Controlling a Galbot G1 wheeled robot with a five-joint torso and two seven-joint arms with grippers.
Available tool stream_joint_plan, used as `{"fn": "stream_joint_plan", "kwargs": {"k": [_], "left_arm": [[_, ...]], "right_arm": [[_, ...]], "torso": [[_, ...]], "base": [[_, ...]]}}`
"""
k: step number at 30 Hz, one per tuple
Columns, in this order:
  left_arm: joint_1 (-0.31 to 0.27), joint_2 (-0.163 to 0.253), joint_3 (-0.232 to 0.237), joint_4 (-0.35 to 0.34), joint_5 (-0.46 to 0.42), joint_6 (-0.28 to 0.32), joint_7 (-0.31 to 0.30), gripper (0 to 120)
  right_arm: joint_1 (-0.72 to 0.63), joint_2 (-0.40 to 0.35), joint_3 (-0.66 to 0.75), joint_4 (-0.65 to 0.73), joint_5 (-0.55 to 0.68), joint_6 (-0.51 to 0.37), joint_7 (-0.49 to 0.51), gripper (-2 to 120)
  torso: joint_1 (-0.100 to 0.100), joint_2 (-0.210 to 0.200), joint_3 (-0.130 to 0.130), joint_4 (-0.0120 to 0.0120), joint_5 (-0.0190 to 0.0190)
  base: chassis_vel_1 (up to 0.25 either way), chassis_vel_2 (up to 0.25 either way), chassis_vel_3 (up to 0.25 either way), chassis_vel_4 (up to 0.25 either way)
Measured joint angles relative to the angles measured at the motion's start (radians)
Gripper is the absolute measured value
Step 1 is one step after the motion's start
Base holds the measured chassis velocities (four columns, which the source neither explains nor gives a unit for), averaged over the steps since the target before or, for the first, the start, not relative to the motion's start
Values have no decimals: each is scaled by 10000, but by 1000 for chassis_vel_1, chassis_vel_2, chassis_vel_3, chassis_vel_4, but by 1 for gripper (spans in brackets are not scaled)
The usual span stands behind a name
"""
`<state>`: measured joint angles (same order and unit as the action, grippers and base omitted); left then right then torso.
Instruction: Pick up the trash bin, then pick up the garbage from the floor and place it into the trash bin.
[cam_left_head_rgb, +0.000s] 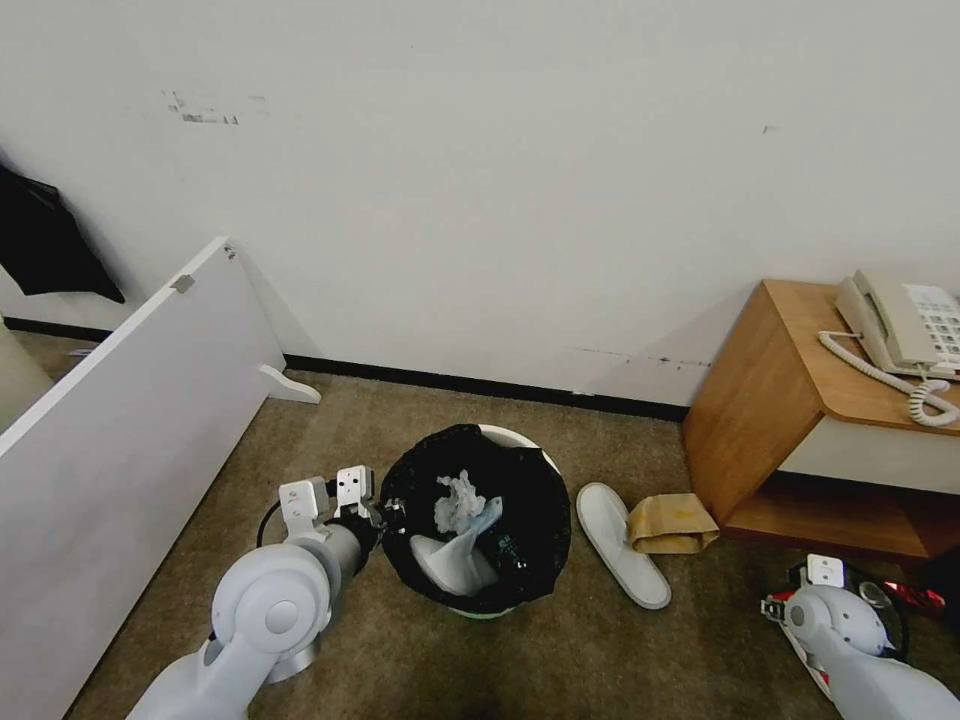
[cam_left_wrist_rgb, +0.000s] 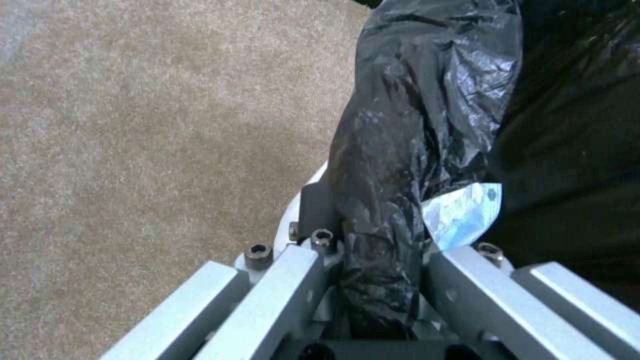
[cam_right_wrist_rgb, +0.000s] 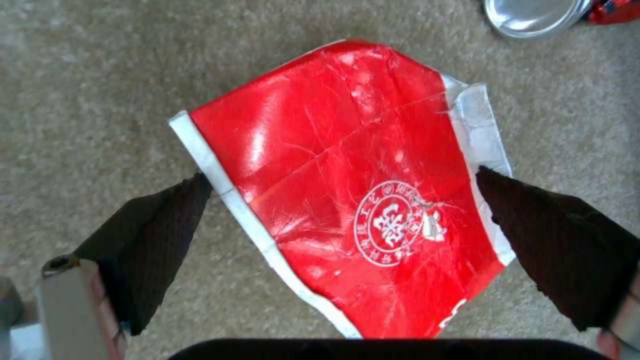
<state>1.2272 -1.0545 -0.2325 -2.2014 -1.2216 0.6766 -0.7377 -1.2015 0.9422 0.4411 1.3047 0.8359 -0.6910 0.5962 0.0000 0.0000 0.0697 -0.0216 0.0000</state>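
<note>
Your trash bin (cam_left_head_rgb: 478, 520) sits low in the centre of the head view, on the brown carpet (cam_left_head_rgb: 620, 660) just in front of the white wall (cam_left_head_rgb: 520, 200). Its black bag (cam_left_head_rgb: 540, 500) is folded over the rim, and inside you can see a crumpled tissue (cam_left_head_rgb: 459, 503) and a white slipper (cam_left_head_rgb: 452, 560).

At the bin's left edge, your left gripper (cam_left_head_rgb: 388, 515) is clamped on the rim: in the left wrist view the bagged rim (cam_left_wrist_rgb: 380, 235) runs between the two fingers (cam_left_wrist_rgb: 317, 210), pinched there, with a scrap of light-blue tissue (cam_left_wrist_rgb: 463, 215) just beside it.

To the right of the bin a second white slipper (cam_left_head_rgb: 620, 545) lies flat on the carpet, its end touching a brown paper bag (cam_left_head_rgb: 672, 525). Beyond those, at the right edge of the frame, stands a wooden side table (cam_left_head_rgb: 790, 430) with a phone (cam_left_head_rgb: 905, 325) on top.

Your right gripper (cam_right_wrist_rgb: 343, 192) is down in the lower right corner of the head view. In the right wrist view its dark pads (cam_right_wrist_rgb: 163, 220) are spread wide, one on each side of a flattened red cup (cam_right_wrist_rgb: 347, 190) lying on the carpet; each pad is right at the cup's edge, and you cannot tell whether they press on it. The silver end of a red can (cam_right_wrist_rgb: 537, 17) shows in that view's upper right corner.

A white board (cam_left_head_rgb: 110, 440) leans along the left of the head view.
</note>
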Motion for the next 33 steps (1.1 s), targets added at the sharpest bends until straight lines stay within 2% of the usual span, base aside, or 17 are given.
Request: {"fn": "stream_joint_plan", "kwargs": {"k": [24,28,29,30,31,33], "left_arm": [[70,-58,110,111,191,-21,64,2],[78,-75,122,113,212,-23,69,2],[75,-78,122,114,213,-25,70,2],[73,-89,123,119,226,-27,71,2],[73,-89,123,119,226,-27,71,2],[79,-111,134,122,249,-29,76,2]], "right_arm": [[42,-10,67,-271,-377,264,29,100],[14,-34,86,-299,-419,279,-15,87],[-7,-42,99,-302,-438,296,-40,80],[-52,-57,127,-302,-501,329,-93,68],[-52,-57,127,-302,-501,329,-93,68],[-103,-65,148,-308,-542,378,-156,55]], "torso": [[0,0,0,0,0],[0,1,0,1,0],[0,0,0,0,0],[0,0,0,0,0],[0,0,0,0,0],[0,0,0,0,0]], "base": [[0,0,0,0],[0,0,0,0],[0,0,0,0],[0,0,0,0],[0,0,0,0],[0,0,0,0]]}}
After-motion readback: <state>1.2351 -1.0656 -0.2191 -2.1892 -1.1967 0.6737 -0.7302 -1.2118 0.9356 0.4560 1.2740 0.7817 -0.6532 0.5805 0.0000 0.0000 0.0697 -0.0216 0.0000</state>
